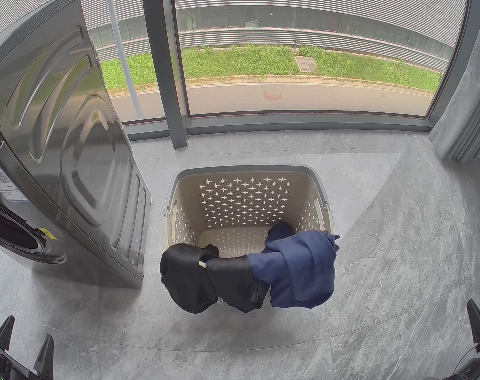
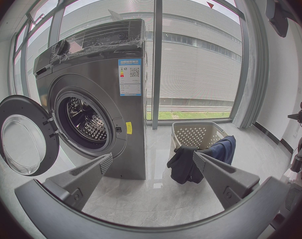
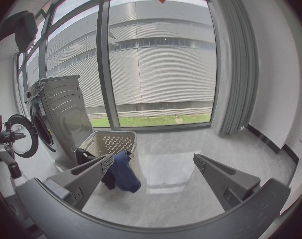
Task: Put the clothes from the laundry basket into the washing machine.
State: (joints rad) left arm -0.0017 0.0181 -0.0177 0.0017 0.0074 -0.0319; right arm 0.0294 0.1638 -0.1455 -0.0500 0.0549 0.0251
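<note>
A beige laundry basket [image 1: 245, 169] stands on the floor straight ahead. Over its near rim hang a black garment [image 1: 198, 281] and a dark blue garment [image 1: 300, 270]. To the left stands the grey washing machine [image 1: 66, 149]; its round door [image 2: 23, 140] is swung open and the drum [image 2: 86, 121] shows. My left gripper [image 2: 152, 156] is open and holds nothing, low at the near left, well short of the basket [image 2: 195, 133]. My right gripper [image 3: 153, 159] is likewise open with nothing in it, at the near right, apart from the clothes [image 3: 124, 175].
A tall window [image 1: 303, 43] with a dark post [image 1: 163, 59] runs behind the basket. A grey curtain [image 1: 469, 106] hangs at the far right. Bare marble floor [image 1: 398, 228] lies around the basket and between it and me.
</note>
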